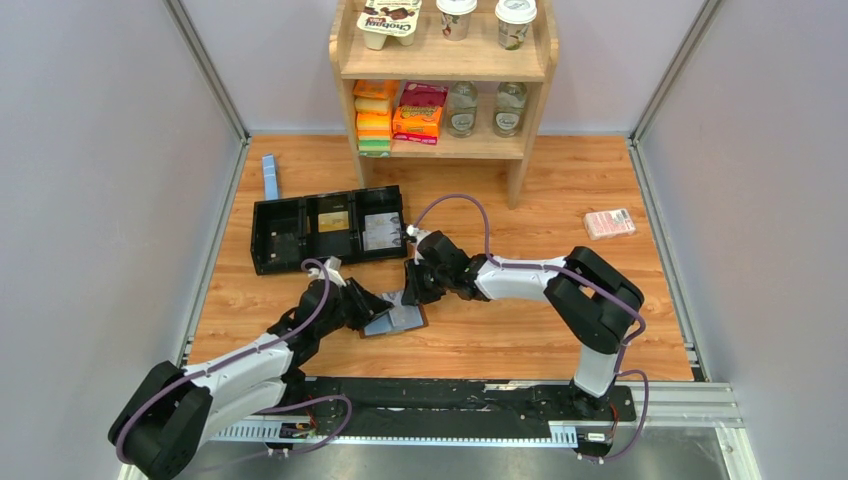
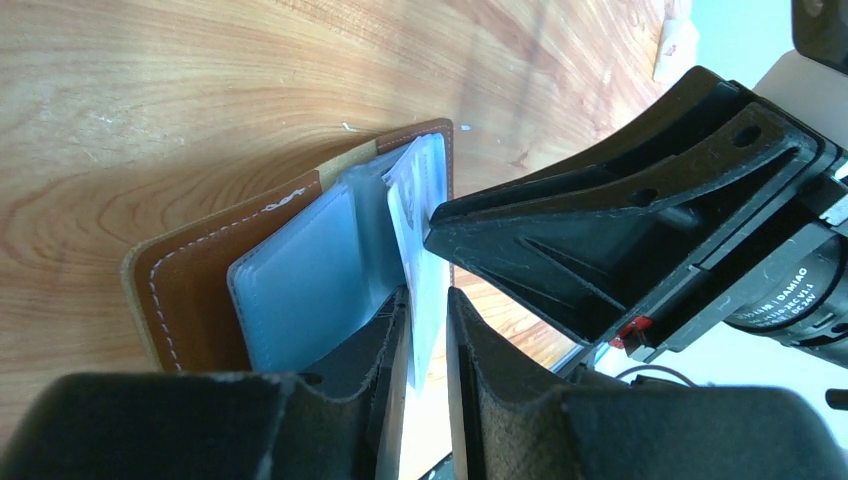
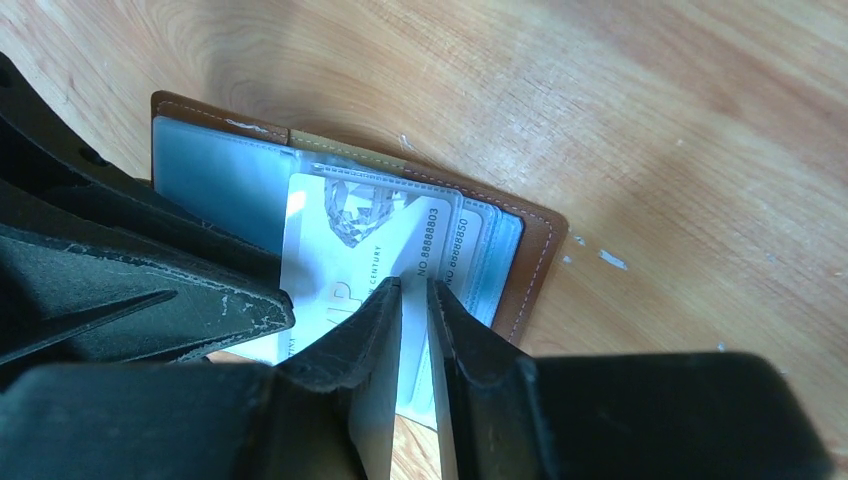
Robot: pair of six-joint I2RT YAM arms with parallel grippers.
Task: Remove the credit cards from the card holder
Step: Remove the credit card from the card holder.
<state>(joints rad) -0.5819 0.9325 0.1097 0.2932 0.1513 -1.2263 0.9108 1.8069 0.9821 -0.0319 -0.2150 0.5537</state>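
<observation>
**Open card holder met by both claws**

The brown leather bi-fold card holder (image 1: 398,322) is laid open on the wooden table (image 1: 520,335), near the long black compartmented tray (image 1: 325,230), with its grey-blue pockets turned up. A pale grey credit card (image 3: 340,255) is seen reaching past the holder's edge. A diamond drawing, the letters "IP" and "NO 8888803" can be read on it, and a number ending "850" is seen on the card behind it. "DAMIAO" is printed on the black motor housing (image 2: 800,290) of the right arm. "Chobani" is read on the yoghurt packs (image 1: 390,18) on top of the wooden shelf (image 1: 445,60).

The left gripper (image 2: 428,335) is drawn to a narrow slot, and the credit card stands edge-on between its fingers (image 2: 370,360). The right gripper (image 3: 415,305) is likewise set narrow over the card's lower part. Pale card is seen in its slot, but whether the card is pinched there cannot be told. In the left wrist view, one right fingertip is set against the card's face.
</observation>
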